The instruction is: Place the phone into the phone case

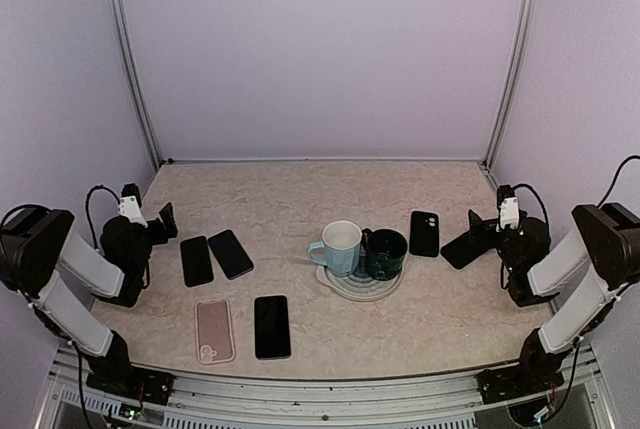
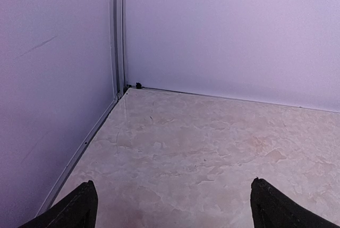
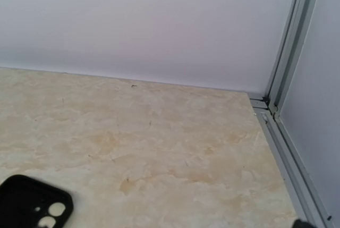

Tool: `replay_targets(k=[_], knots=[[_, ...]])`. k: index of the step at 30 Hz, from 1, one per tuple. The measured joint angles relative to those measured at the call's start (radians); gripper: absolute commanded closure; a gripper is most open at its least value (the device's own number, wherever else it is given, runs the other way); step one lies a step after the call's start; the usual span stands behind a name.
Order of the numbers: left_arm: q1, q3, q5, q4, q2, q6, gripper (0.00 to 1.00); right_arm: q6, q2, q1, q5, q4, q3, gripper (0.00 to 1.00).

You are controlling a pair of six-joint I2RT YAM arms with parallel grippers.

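The table [image 1: 300,189] is a beige, marbled slab closed in by plain lavender walls [image 1: 320,49], with aluminium posts [image 1: 130,59] standing in the far corners. The top view alone takes in the whole layout. The left wrist view shows only bare tabletop running to a corner post, with the left gripper [image 2: 175,209] and its two dark fingertips [image 2: 79,207] set wide apart on nothing. In the right wrist view almost nothing of the right gripper [image 1: 468,241] enters the frame, and from above it is a dark wedge, but its jaws are wide open. That wrist view does catch one corner of the black phone case [image 3: 29,207] with its camera cut-outs, which lies flat just to the left of that gripper. The pink phone case [image 1: 215,330] lies to the right of the left gripper and nearer the arm bases, with a black phone [image 1: 272,327] flat just beside it on the far side from that gripper. Two more black phones [image 1: 213,257] lie just right of the left gripper. Between the arms, a light blue mug [image 1: 340,247] and a dark mug [image 1: 385,253] share a pale plate [image 1: 355,291].
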Motion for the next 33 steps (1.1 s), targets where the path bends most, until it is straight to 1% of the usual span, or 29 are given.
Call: replay_targets(k=[10,12,13,15,16,17,19,20,21,22,24,26,28,31,33], knots=[[0.01,0.009,0.019,0.0,0.0,0.0,0.01,0.001,0.0,-0.001,0.002,-0.003,0.002,0.01],[0.01,0.013,0.0,-0.003,0.0,-0.007,0.01,0.009,-0.016,-0.002,0.024,-0.044,0.017,0.01],[0.01,0.019,-0.032,-0.022,-0.004,-0.02,0.01,0.014,-0.049,-0.003,0.044,-0.109,0.034,0.01],[0.012,0.06,-0.121,-0.142,-0.046,-0.058,0.01,0.021,-0.166,-0.006,0.079,-0.239,0.08,0.01],[0.012,0.085,-0.154,-0.19,-0.072,-0.072,0.01,0.023,-0.206,-0.007,0.086,-0.268,0.098,0.01],[0.007,0.124,-0.194,-0.255,-0.109,-0.096,0.01,0.028,-0.264,-0.008,0.094,-0.328,0.131,0.03],[-0.01,0.188,-0.255,-0.33,-0.177,-0.129,0.01,0.054,-0.364,-0.008,0.107,-0.445,0.224,0.09],[-0.029,0.217,-0.281,-0.364,-0.211,-0.15,0.01,0.071,-0.4,-0.009,0.109,-0.515,0.28,0.11],[-0.06,0.251,-0.307,-0.409,-0.249,-0.171,0.01,0.095,-0.429,-0.009,0.106,-0.603,0.35,0.12],[-0.089,0.275,-0.32,-0.441,-0.277,-0.186,0.01,0.117,-0.449,-0.01,0.096,-0.681,0.416,0.09],[-0.166,0.34,-0.339,-0.55,-0.334,-0.224,0.01,0.165,-0.478,-0.01,0.051,-0.833,0.547,0.01],[-0.238,0.394,-0.343,-0.652,-0.381,-0.257,0.02,0.2,-0.492,0.008,0.007,-0.95,0.645,0.01],[-0.31,0.433,-0.344,-0.768,-0.435,-0.315,0.05,0.218,-0.481,0.078,0.014,-1.091,0.757,0.01],[-0.407,0.441,-0.356,-0.937,-0.531,-0.434,0.09,0.238,-0.407,0.31,0.083,-1.27,0.919,0.01],[-0.459,0.439,-0.38,-1.042,-0.579,-0.515,0.11,0.27,-0.338,0.471,0.126,-1.36,0.993,0.01]])
